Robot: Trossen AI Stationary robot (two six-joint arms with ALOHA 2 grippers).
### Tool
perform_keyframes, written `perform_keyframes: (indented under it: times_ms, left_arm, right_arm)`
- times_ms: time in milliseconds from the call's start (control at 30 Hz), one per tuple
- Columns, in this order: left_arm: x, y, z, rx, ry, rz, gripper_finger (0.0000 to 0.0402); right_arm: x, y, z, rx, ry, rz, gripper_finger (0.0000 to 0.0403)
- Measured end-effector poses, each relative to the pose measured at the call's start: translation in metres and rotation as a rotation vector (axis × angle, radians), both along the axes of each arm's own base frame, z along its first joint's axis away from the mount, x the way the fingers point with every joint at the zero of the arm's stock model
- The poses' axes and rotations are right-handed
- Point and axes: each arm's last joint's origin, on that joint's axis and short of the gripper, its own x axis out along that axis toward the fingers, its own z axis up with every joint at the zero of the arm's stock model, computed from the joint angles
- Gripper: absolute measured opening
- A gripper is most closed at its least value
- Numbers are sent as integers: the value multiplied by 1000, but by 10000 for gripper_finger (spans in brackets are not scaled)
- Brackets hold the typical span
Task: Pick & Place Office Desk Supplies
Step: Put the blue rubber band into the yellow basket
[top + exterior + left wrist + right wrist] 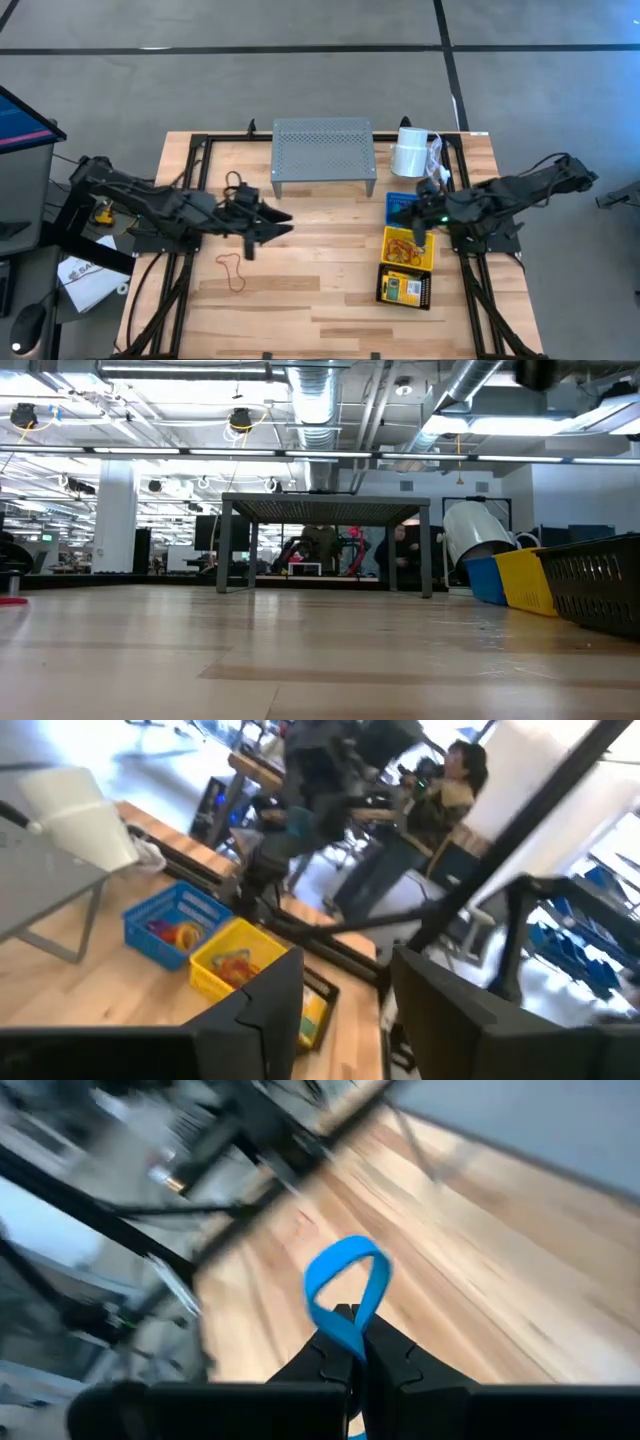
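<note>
- Thin blue rubber loop [345, 1292]: pinched in right gripper [362, 1348], which I hold above the blue plastic basket [402, 209].
- Left gripper [283, 222]: fingers apart, empty, mid-table; thin red loop [234, 271] lies nearby.
- Risk, I judge: loop snags a fingertip on release (light, springy), missing the basket.

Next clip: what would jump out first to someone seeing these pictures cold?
The row of three small baskets at the table's right edge: blue basket farthest back, yellow basket in the middle, black basket nearest the front. Right over them, the right tool is shut on a bright blue loop. Across the table, the left tool hangs above the bare wood, with a red loop lying flat just in front of it.
</note>
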Motion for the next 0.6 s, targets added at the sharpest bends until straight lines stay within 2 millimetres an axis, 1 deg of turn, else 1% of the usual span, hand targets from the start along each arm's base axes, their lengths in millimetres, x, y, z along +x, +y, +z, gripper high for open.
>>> perform_keyframes:
  times_ms: [67, 133, 233, 400, 600]
  left_arm:
    - [-10, -3, 2, 2, 15, -30, 142]
    - [-19, -8, 0, 21, 63, -79, 136]
    - [-30, -13, -11, 22, 191, -154, 128]
    - [-41, -20, -30, -41, 404, -176, 117]
    - [-47, -20, -47, -32, 580, -129, 109]
  right_arm:
    - [-16, -6, -6, 18, 90, -26, 0]
    - [-31, -12, -16, 30, 189, -56, 0]
    - [-46, -17, -29, 65, 300, -105, 0]
    - [-52, -17, -54, 135, 386, -128, 0]
    - [-47, -13, -91, 211, 477, -162, 0]
